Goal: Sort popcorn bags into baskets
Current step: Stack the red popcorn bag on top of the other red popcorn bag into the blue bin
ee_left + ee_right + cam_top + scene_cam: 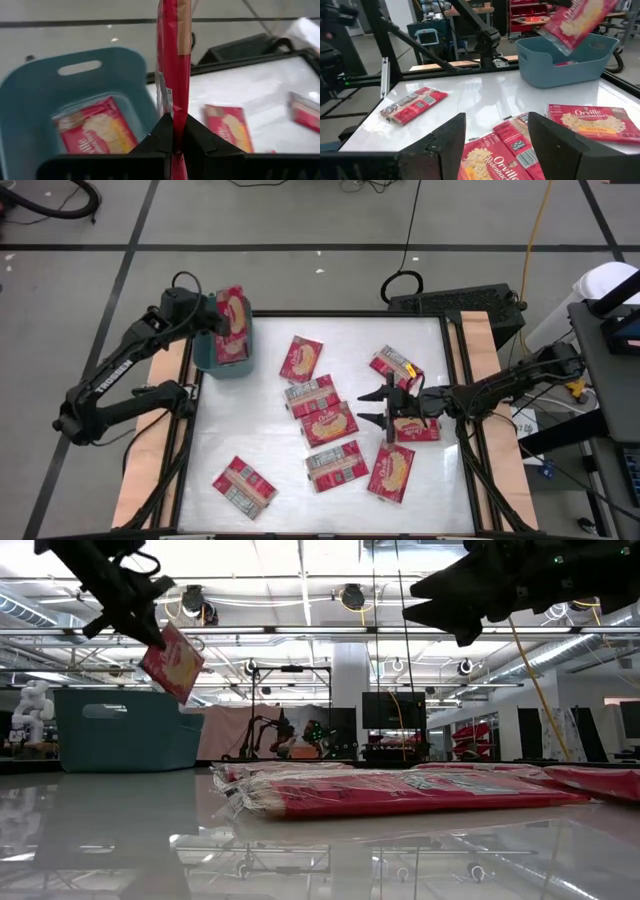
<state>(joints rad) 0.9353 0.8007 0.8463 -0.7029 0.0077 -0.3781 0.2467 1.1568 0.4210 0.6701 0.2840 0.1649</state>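
The left hand (pixel 174 142) is pressed together on the edge of one popcorn bag (pixel 233 326), which stands above the teal basket (pixel 207 356). The left wrist view looks down inside the basket: below this hand another red packet (pixel 97 129) lies flat on the bottom, picture face up. The low view shows the held bag tilted and clear of the basket's rim. The right hand (pixel 380 406) is partly open and holds nothing, and loose bags (pixel 506 150) lie just under its fingers. The bags are flat, glossy red rectangles; the basket is smooth plastic with rounded corners; the white surface (pixel 270 440) reflects light
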